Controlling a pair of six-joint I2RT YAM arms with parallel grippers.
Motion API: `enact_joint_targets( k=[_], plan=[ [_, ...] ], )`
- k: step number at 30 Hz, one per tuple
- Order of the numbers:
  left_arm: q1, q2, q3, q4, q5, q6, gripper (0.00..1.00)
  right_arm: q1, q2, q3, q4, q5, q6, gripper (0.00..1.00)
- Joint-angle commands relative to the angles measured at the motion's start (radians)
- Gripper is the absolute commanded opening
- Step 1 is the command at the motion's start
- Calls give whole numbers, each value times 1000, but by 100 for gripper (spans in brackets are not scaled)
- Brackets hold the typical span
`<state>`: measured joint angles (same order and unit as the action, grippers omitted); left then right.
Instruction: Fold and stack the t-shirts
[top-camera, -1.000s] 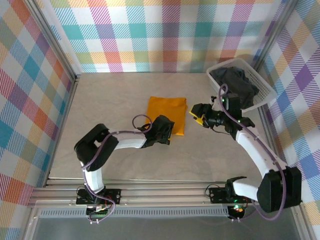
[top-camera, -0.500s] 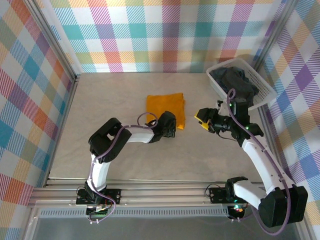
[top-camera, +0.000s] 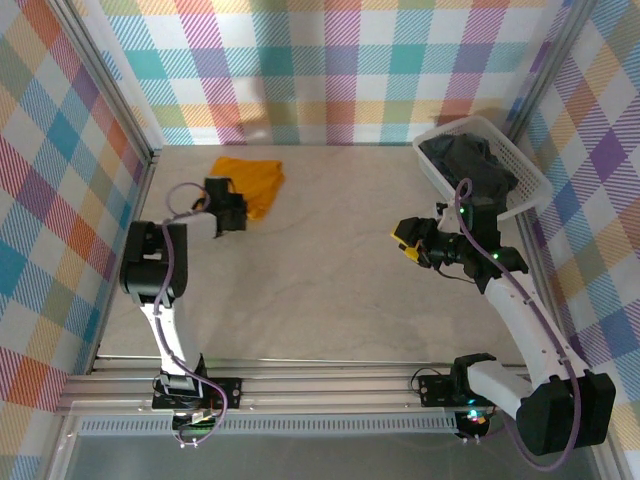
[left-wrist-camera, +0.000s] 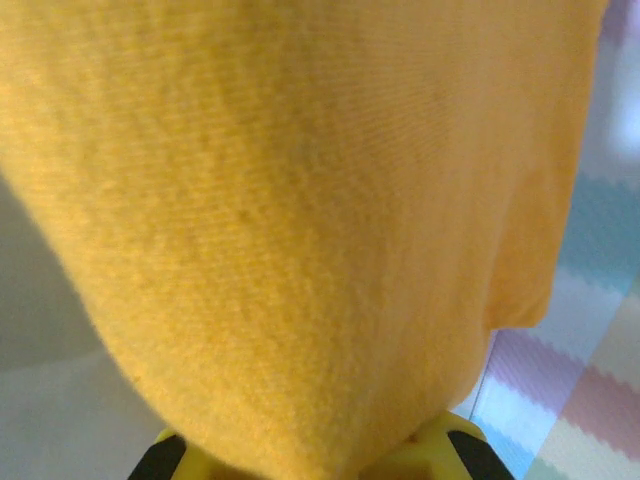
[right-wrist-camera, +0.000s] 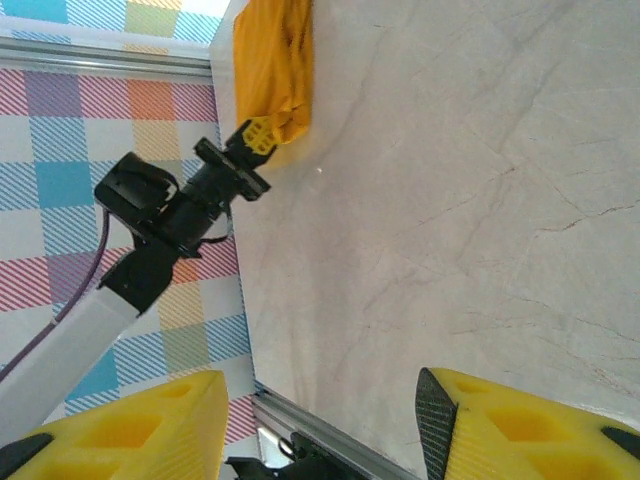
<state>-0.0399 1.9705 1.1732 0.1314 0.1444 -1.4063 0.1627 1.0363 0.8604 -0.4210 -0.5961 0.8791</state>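
The mustard-orange t-shirt (top-camera: 252, 176) lies bunched near the back left corner of the table. My left gripper (top-camera: 238, 200) is shut on the shirt's near edge. In the left wrist view the orange t-shirt (left-wrist-camera: 300, 220) hangs over the yellow fingertips (left-wrist-camera: 440, 452). The right wrist view shows the orange t-shirt (right-wrist-camera: 272, 65) and the left gripper (right-wrist-camera: 254, 137) pinching it. The black t-shirt (top-camera: 468, 165) lies crumpled in the white basket (top-camera: 528, 183) at the back right. My right gripper (top-camera: 404, 240) hovers open over bare table right of centre, with nothing between its fingers (right-wrist-camera: 530, 425).
Plaid walls close in the table on the left, back and right. The left arm (top-camera: 150, 270) stretches along the left wall. An aluminium rail (top-camera: 320, 385) runs along the near edge.
My left gripper closed on the orange t-shirt and pulled it from the table's centre to the back left corner. The right arm has stayed nearly still.
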Motion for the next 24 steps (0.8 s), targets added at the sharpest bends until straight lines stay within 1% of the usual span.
enact_joint_targets(
  k=[1, 4, 8, 12, 15, 16, 17, 18, 19, 20, 21, 23, 24],
  plan=[
    [103, 84, 107, -105, 138, 226, 0, -8, 12, 2, 23, 10, 7, 53],
    [167, 178, 220, -141, 184, 273, 0, -8, 32, 6, 31, 22, 11, 53],
    [212, 277, 355, -162, 192, 278, 0, -9, 58, 26, 27, 38, 14, 52],
    [223, 355, 471, -162, 201, 264, 0, -6, 84, 50, 25, 45, 16, 52],
    [217, 358, 499, -163, 216, 271, 0, -6, 99, 58, 39, 46, 20, 53],
    [215, 343, 493, -166, 220, 281, 5, -6, 104, 59, 50, 41, 22, 53],
    [213, 323, 476, -163, 226, 292, 18, -7, 112, 61, 62, 32, 22, 53],
    [211, 299, 457, -157, 233, 304, 28, -6, 119, 65, 72, 25, 23, 53],
    [207, 264, 430, -161, 232, 317, 41, -7, 123, 67, 88, 13, 23, 54],
    [203, 221, 397, -167, 222, 327, 50, -6, 127, 70, 104, 3, 19, 54],
    [199, 176, 368, -175, 210, 344, 63, -5, 124, 74, 117, 4, 12, 54],
    [181, 37, 309, -232, 145, 411, 88, -3, 93, 74, 176, 20, 4, 57],
    [170, -34, 280, -250, 104, 446, 99, -3, 76, 75, 207, 31, 3, 62]
  ],
)
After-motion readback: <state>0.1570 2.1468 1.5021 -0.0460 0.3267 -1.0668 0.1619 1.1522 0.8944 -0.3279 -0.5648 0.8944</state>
